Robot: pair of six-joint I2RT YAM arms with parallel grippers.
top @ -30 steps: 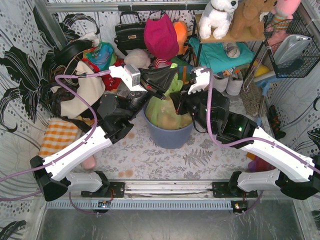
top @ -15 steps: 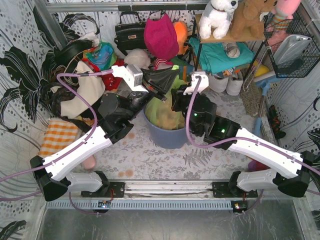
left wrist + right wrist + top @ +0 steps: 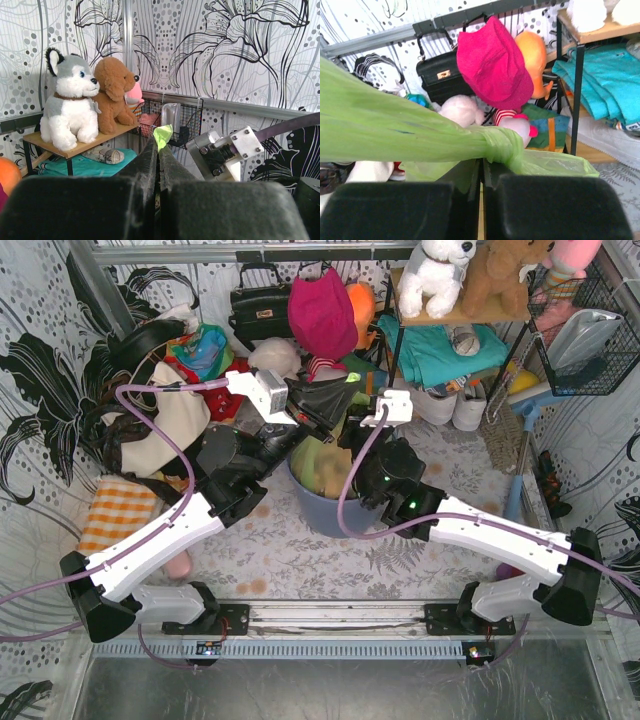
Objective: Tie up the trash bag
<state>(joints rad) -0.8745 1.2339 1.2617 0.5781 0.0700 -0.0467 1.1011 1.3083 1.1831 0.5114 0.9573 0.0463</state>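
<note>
Tearing hazard: left gripper (image 3: 158,146) and right gripper (image 3: 482,164), both clamped shut, each pinch thin trash bag (image 3: 395,135) film; opposed pulls toward 9 and 3 o'clock may rip it

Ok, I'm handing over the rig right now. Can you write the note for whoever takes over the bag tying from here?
Left gripper: shut on a strip of the trash bag, with a green tip poking out past its fingertips.
Right gripper: shut on the bag's plastic, close to a knot-like bunch.
The bag sits in the blue-grey bin, with both arms above it.
Done: a first knot looks formed.
Left: I cannot tell how tight the knot is. Probably pull it snug, perhaps tie again, then let go.
</note>
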